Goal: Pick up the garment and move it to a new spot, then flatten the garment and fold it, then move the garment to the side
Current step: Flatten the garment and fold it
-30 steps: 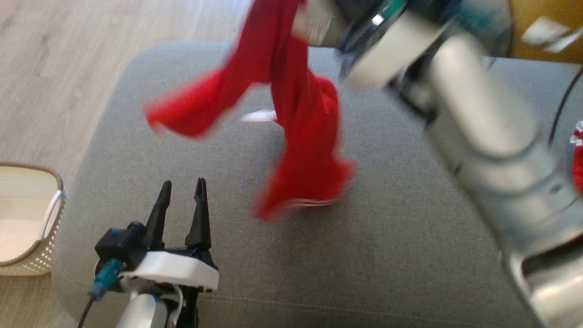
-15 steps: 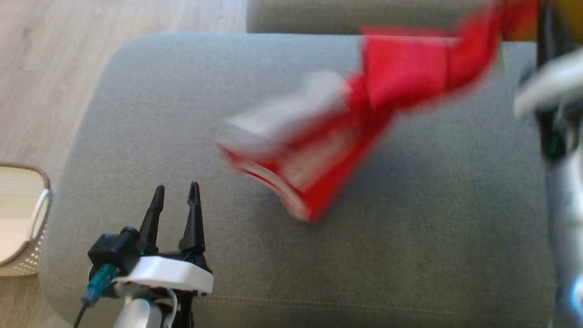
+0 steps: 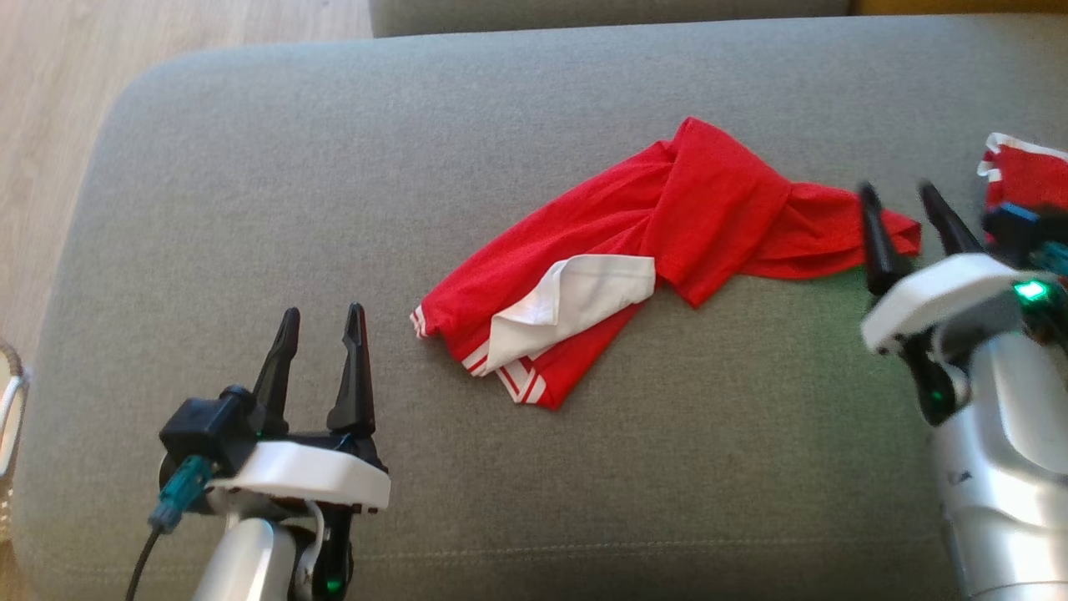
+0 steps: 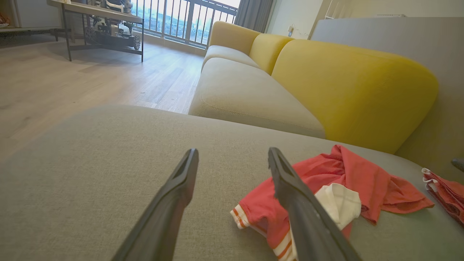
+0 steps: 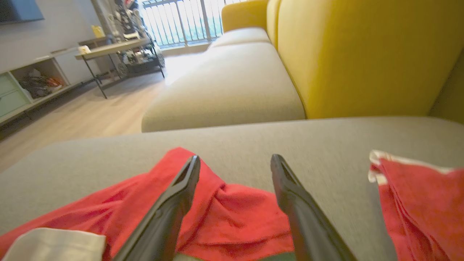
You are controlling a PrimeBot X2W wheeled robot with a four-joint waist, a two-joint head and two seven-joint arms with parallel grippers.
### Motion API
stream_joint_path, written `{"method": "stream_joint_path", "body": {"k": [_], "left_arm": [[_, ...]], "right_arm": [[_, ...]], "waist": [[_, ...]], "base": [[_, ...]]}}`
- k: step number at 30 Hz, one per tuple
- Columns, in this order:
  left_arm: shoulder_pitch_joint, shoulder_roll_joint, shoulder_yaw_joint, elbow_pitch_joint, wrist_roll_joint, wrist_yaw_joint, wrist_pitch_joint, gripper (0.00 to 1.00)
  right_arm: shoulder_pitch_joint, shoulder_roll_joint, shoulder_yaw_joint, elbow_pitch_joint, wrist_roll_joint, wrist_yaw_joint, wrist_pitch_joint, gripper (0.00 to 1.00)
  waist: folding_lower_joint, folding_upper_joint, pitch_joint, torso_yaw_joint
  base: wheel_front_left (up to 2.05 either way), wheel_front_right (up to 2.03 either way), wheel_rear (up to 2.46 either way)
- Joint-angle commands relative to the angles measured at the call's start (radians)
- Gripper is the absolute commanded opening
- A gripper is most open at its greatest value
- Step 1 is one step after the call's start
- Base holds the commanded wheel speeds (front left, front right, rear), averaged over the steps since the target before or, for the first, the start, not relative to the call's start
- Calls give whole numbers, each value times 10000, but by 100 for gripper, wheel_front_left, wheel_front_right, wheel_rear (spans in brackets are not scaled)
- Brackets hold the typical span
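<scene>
The garment (image 3: pixel 667 225) is a red shirt with white trim, lying crumpled and twisted across the middle of the grey sofa cushion (image 3: pixel 250 167), a white patch turned up near its front end. My right gripper (image 3: pixel 909 196) stands open at the garment's right end, holding nothing; in the right wrist view its open fingers (image 5: pixel 174 203) hang just above the red cloth (image 5: pixel 232 217). My left gripper (image 3: pixel 321 321) is open at the lower left, apart from the garment (image 4: pixel 340 177), which lies to its right.
A second red piece with white trim (image 3: pixel 1022 171) lies at the cushion's right edge (image 5: pixel 420 195). The yellow sofa back (image 4: pixel 348 83) rises behind. Wooden floor (image 3: pixel 50 100) lies to the left, with a basket's rim (image 3: pixel 8 392) at the left edge.
My right gripper swung the garment through the air, let it go and opened; the garment now lies on the cushion. The head camera shifted. The left gripper moved slightly, staying open.
</scene>
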Motion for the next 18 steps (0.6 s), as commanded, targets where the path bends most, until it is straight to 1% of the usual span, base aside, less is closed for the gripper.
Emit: {"method": "stream_joint_path", "body": {"k": [1,7,10,14,18], "left_arm": [[-427,41,357,-309,89,-4,-53,100],[-387,41,321,-452,62,4,-53,100],[-323,41,260,-509,75,-15,-53,100],[-194,41,174,-478,91,-27,-53,100],[-112,41,22,-312,184,-107,-53,100]], "right_arm": [[-246,83,419,-599,2,-4,-175,100],[611,1,1976,-2711,532,-4,-605,100],[1403,71,2449,-3686,993,-4,-598,100],[2607,266,2651,-4787,1112,-4,-644,100],[3373,494,2497,-5309,1063,-4,-623,100]], "waist": [[-1,0,-72,-70],[-1,0,-299,-247],[-1,0,-389,-303],[-1,0,-464,-404],[-1,0,-381,-681]], "base": [[0,0,0],[0,0,0],[0,0,0],[0,0,0],[0,0,0]]}}
